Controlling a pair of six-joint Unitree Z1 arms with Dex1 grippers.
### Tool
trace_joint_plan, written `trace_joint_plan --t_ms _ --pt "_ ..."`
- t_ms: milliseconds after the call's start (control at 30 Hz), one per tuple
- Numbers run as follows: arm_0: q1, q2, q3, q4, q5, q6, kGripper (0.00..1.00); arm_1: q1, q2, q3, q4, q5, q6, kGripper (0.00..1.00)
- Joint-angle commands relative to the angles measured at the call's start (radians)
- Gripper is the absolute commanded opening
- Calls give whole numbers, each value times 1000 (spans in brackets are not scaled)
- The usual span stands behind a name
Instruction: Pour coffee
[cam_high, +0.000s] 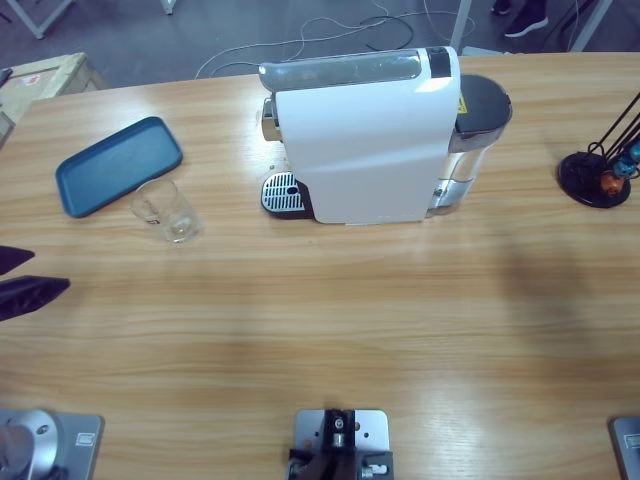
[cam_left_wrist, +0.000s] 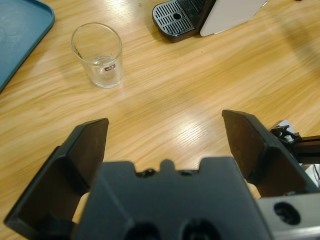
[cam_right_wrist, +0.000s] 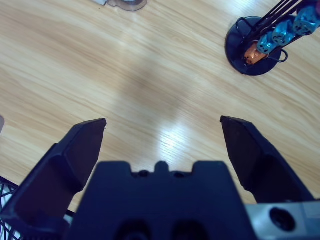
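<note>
The left gripper (cam_left_wrist: 165, 145) is hovering over bare wood with its jaws spread wide and nothing between them, facing the glass tumbler (cam_left_wrist: 98, 55), which is standing upright well apart from it. There is no coffee in that glass, which is standing just beside the blue tray (cam_high: 117, 165) and left of the white coffee machine (cam_high: 365, 135). To take the glass well, the left gripper should probably be closing in level, jaws either side of the wall around mid-height, squeezing gently (clear glass looks slippery and would tip easily if nudged). The right gripper (cam_right_wrist: 162, 145) is also hanging wide open and empty, near the black capsule stand (cam_right_wrist: 260, 45) at the table's right end. The wooden table (cam_high: 330, 320) is showing a glossy grain; grey floor and loose cables are lying beyond its far edge.
</note>
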Motion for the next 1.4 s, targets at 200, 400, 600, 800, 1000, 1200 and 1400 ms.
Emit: trace_joint_plan --t_ms 200,400,600,800,1000,1200,1400 --pt "-10 28 0 1 -4 1 982 -12 7 18 4 10 10 1000" --pt "-10 120 -139 -13 6 -42 985 -11 -30 25 3 9 10 1000" --pt "-7 455 -393 -145 -187 -372 1000 -10 -8 21 4 9 10 1000" --pt "23 689 -409 -303 -337 -592 977 -10 -6 21 4 9 10 1000" --pt "66 809 -481 -383 -337 -635 964 -10 2 19 5 9 10 1000" --pt "64 926 -544 -383 -450 -638 798 -10 15 16 6 9 10 1000" --pt "67 941 -540 -383 -497 -638 697 -10 32 13 7 9 10 1000"
